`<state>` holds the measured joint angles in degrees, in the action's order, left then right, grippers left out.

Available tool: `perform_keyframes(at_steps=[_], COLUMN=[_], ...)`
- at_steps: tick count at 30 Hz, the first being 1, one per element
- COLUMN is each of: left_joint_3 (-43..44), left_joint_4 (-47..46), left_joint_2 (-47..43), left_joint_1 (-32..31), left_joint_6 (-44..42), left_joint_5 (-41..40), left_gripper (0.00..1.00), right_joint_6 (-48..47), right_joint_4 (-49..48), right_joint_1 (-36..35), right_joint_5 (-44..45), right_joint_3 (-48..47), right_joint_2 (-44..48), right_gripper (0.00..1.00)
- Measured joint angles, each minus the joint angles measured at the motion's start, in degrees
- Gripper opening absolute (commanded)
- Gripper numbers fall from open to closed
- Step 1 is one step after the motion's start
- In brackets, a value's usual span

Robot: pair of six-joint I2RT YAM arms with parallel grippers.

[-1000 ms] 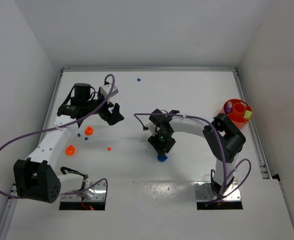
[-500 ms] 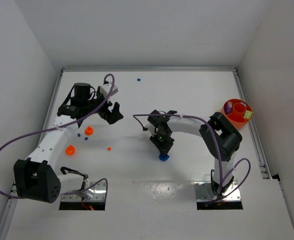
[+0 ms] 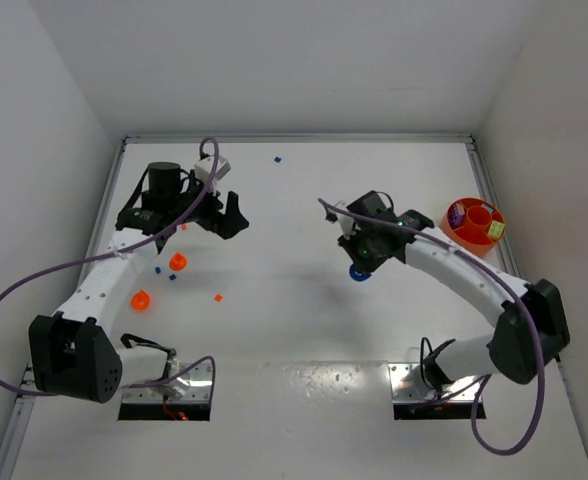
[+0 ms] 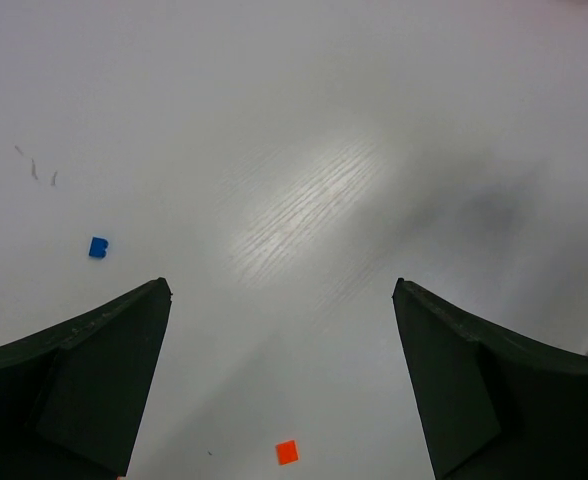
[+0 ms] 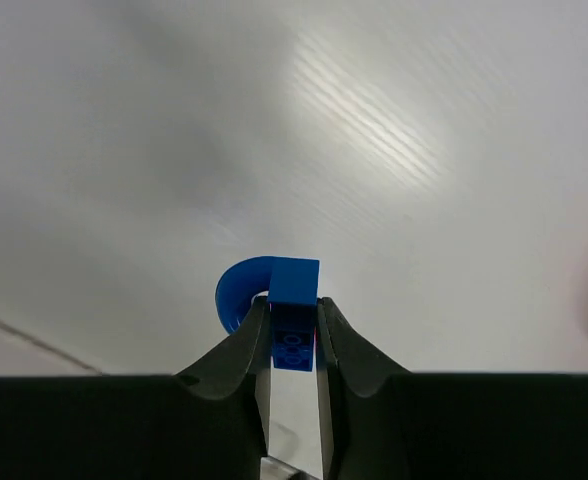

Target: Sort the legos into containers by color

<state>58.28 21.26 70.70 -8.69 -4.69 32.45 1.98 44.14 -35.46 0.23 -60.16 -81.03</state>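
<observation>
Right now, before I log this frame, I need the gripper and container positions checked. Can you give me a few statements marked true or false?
1. The right gripper is clamped on a blue piece. True.
2. The left gripper is shut. False: its jaws stand wide apart with nothing between them.
3. The orange bowl holds small coloured pieces. True.
4. Both small orange cups stand beside the right arm. False: they stand next to the left arm.
5. A blue brick lies alone near the far edge of the table. True.
</observation>
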Motion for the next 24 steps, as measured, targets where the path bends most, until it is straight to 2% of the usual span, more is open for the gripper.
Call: perform_keyframes(at_steps=[5,13,19,24], left_joint_3=[1.3,3.5,5.1,6.9], left_joint_4=[-0.5,-3.0,-3.3,-3.9], left_joint_2=[1.6,3.8,7.3,8.5], left_joint_1=[-0.8,-2.5,-3.7,-4.1], left_joint_6=[2.4,7.1,9.9,11.9], left_joint_5=[0.2,-8.7,-15.3,-18.4], left_gripper=[1.0,1.0,1.0,1.0], right_joint_6=[-6.3,-16.8,-22.6,-25.0], right_joint_4=[-2.4,-16.2,-26.9,-37.0], right_joint_1=[7.3,15.4,21.1,26.7], right_joint_5=[11.2,26.0,32.5,35.3], right_joint_3=[7.1,19.3,27.5,27.9], right_joint_2=[9.9,27.2,28.3,20.8], right_gripper=[0.0,0.0,0.0,0.0])
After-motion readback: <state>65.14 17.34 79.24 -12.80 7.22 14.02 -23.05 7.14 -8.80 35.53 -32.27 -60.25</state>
